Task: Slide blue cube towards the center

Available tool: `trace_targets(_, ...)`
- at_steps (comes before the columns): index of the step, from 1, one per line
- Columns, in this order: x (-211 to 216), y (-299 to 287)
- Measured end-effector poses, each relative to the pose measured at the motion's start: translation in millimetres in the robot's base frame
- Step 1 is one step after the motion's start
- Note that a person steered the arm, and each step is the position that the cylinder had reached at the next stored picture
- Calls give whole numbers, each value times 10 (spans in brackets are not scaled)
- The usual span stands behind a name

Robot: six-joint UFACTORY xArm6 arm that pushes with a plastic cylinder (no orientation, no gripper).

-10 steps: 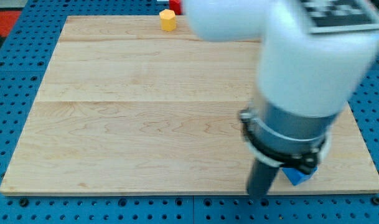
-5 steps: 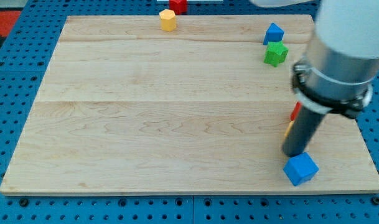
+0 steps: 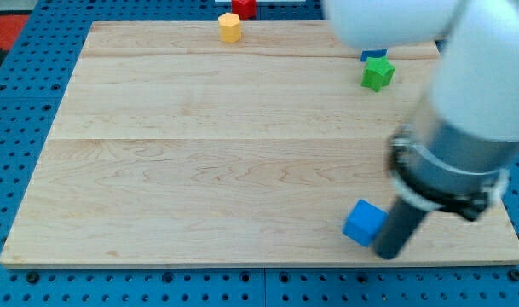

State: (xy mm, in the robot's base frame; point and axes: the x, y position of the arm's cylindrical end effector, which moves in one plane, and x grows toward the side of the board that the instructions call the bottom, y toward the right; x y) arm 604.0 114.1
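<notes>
Blue pegboard (image 3: 20,128) studded with small holes surrounds the bench (image 3: 199,145), a pale wooden board of joined planks that fills most of the view. A strip of red (image 3: 3,30) shows at the far left corner, beyond the board.

My arm (image 3: 472,102) is the largest thing over the bench: a blurred white body reaching in from the far right, narrowing to a grey collar with a dark ring, then to the straight dark rod. I carry no hand, so there is nothing to hold apart or together; only my tip (image 3: 387,253) meets the bench, near the near right corner.

Just left of the rod sits the blue cube (image 3: 364,223), touching or almost touching it, with my tip at its near right side. The cube lies close to the near edge, right of the middle and well apart from the bench's centre.

Over on the far right, the green block (image 3: 377,73) has an irregular, star-like outline, and just beyond it a blue block (image 3: 374,55) peeks out below my arm, its shape mostly hidden. At the far edge, left of centre, stands the yellow block (image 3: 230,27), a short many-sided prism. Just beyond it, at the board's far rim, is a red block (image 3: 244,7), cut off by the view's top.
</notes>
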Motion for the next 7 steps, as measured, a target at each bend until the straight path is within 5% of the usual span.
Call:
trace_targets(4, -1035, -60)
trace_targets(7, -1337, -1319)
